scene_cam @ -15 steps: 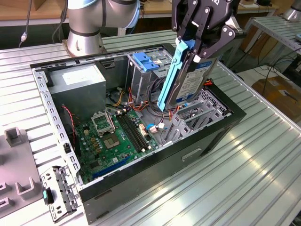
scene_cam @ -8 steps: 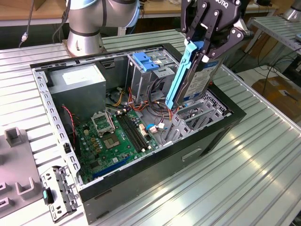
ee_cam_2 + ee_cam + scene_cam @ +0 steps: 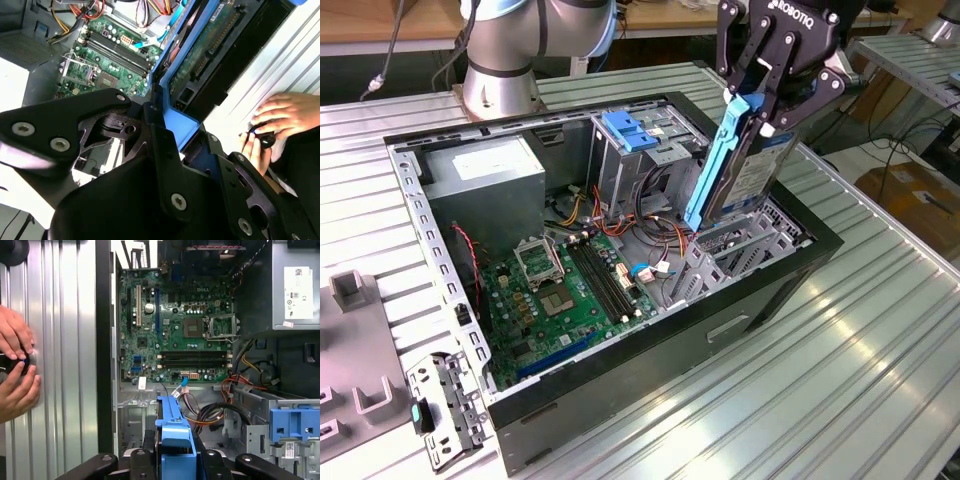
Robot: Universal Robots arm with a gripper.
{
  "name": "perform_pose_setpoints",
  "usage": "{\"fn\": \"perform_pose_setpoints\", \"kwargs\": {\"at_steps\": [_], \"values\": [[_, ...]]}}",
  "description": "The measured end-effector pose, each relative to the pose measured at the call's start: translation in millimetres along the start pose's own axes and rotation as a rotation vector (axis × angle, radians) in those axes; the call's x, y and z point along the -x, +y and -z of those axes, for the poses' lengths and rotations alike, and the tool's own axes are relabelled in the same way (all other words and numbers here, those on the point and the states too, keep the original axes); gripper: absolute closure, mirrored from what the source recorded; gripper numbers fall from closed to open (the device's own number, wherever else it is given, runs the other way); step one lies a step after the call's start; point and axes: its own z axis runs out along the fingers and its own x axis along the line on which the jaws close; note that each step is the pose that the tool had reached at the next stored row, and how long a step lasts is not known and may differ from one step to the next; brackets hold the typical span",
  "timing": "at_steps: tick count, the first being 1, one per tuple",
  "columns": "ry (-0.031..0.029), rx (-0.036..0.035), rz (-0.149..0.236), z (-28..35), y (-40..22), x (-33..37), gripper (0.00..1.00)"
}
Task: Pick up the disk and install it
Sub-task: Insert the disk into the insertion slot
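**Disk held on edge over the open case**

Exterior view: the disk [image 3: 745, 165], silver-grey with blue rails, is clamped steeply tilted between the jaws of the gripper [image 3: 772, 100]. It is held over the case [image 3: 420, 230], near its edge on the exterior view's right, beside the blue latch [image 3: 632, 130].

Second wrist view: a person's hands [image 3: 282, 117] are seen on the ribbed table [image 3: 280, 60] outside the case.

First wrist view: the motherboard [image 3: 180, 335] and cables [image 3: 210, 412] are seen beyond the disk.

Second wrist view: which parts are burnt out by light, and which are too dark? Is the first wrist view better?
In the second wrist view the ribbed silver metal table is washed out almost white, and the black gripper is dark. In the first wrist view the green motherboard is evenly lit, with milder table glare.
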Motion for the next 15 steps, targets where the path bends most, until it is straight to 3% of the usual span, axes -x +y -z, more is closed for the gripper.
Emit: {"fn": "perform_pose_setpoints", "kwargs": {"at_steps": [5,11,15], "values": [[0.0003,0.0001,-0.002,-3.3,-10.5,-1.9,0.63],[0.0004,0.0003,-0.026,-8.7,-11.4,-4.4,0.63],[0.0003,0.0003,-0.033,-15.1,-19.1,-4.3,0.63]]}}
